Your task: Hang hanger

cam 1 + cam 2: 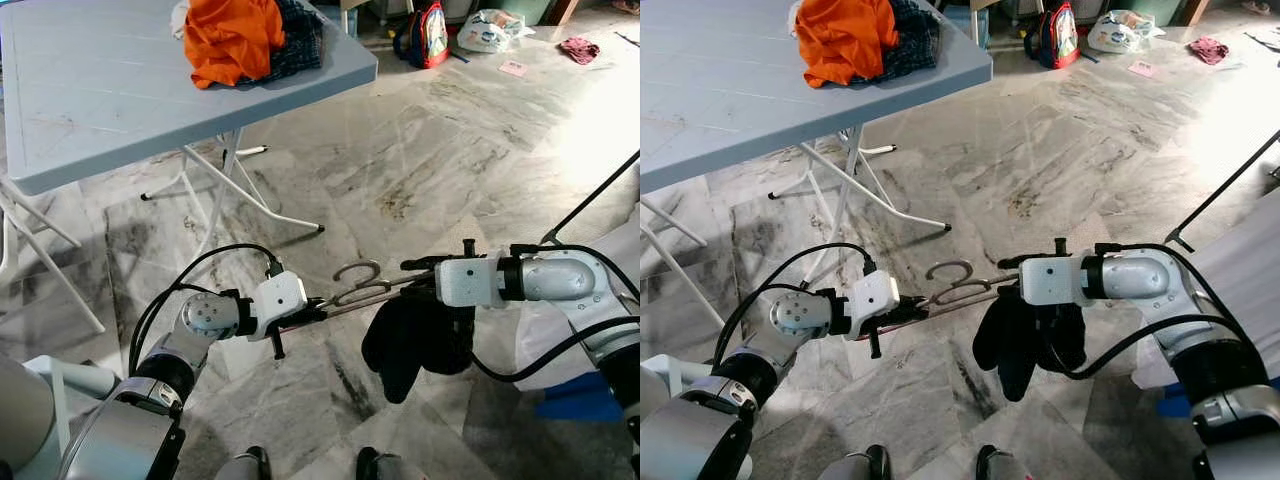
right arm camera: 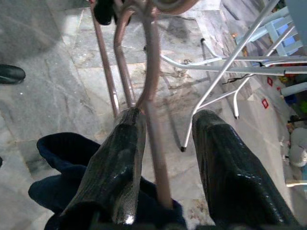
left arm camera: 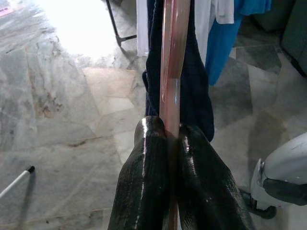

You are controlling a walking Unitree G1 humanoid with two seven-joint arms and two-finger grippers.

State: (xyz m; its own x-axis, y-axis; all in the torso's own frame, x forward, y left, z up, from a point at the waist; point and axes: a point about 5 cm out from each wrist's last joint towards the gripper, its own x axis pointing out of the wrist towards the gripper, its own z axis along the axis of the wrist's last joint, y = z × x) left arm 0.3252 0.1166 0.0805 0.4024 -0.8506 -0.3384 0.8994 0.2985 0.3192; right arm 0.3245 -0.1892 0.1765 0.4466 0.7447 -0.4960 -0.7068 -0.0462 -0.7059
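A pinkish-brown hanger (image 1: 358,275) is held level between my two arms above the marble floor, its hook curling upward. A dark navy garment (image 1: 410,338) droops from it. My left gripper (image 1: 318,305) is shut on one end of the hanger; in the left wrist view the fingertips (image 3: 148,139) pinch the hanger's bar (image 3: 173,48) with the garment (image 3: 199,91) beyond. My right gripper (image 1: 408,272) reaches in from the right at the hanger's other end. In the right wrist view it (image 2: 169,115) stands open, the hanger's bar (image 2: 152,62) between its fingers and close against one finger (image 2: 122,153).
A grey-blue folding table (image 1: 100,110) stands at the left, carrying an orange cloth (image 1: 232,35) on dark clothes. A drying rack's black leg (image 1: 590,200) and hanging white fabric (image 1: 625,255) are at the right. A backpack (image 1: 428,32) and a bag (image 1: 490,28) lie far back.
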